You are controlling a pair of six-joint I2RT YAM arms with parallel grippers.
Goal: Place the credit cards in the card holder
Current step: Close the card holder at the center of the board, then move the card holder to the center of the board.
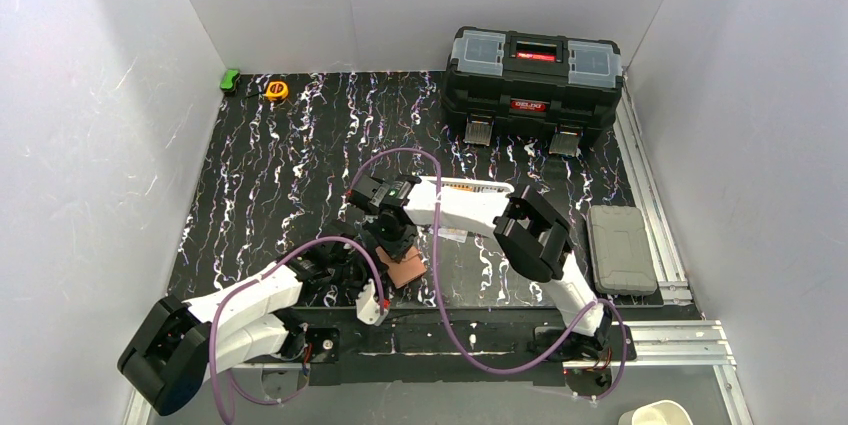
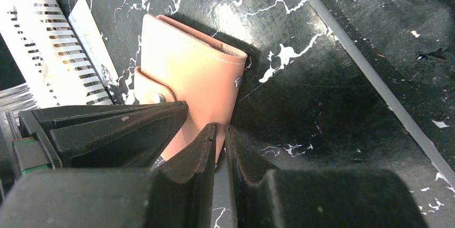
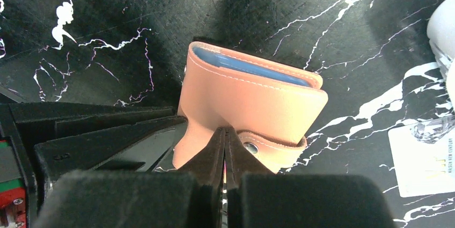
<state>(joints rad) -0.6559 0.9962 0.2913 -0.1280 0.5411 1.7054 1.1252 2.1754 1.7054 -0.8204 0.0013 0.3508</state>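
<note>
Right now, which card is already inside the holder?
The light blue card, tucked inside the salmon card holder. The pale printed card lies loose on the table.

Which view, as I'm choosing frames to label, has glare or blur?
Left wrist: glare patch on the table beyond the card holder; left tool close up and soft. Right wrist: card holder sharp, shadow behind it, right tool blurred. Top external: evenly lit, details small.

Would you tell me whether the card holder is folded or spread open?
Folded. The card holder has its covers together, with a blue card edge showing between them.
</note>
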